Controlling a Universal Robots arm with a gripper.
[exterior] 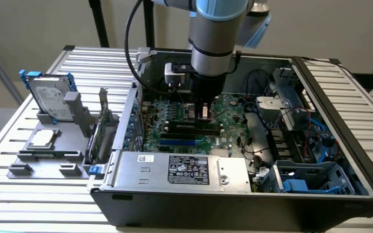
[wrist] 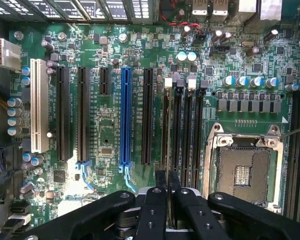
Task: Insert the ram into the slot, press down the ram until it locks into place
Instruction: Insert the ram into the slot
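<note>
My gripper [exterior: 203,114] hangs low inside the open computer case, just above the black memory slots [exterior: 193,128]. In the wrist view its two black fingers [wrist: 160,186] stand close together with a thin dark strip between them. That strip looks like the ram [wrist: 165,135] seen edge-on. It runs along the outermost of the parallel black slots [wrist: 179,130], on the side nearest the blue socket. The slots' small end latches [wrist: 191,83] show at the far end. I cannot tell whether the ram touches the slot.
A bright-blue socket [wrist: 125,115], longer black sockets [wrist: 82,112] and a white one [wrist: 39,105] lie beside the memory slots. The bare CPU socket [wrist: 242,172] is on the other side. In the exterior view a hard drive [exterior: 50,97] and an upright expansion card [exterior: 102,127] stand left of the case.
</note>
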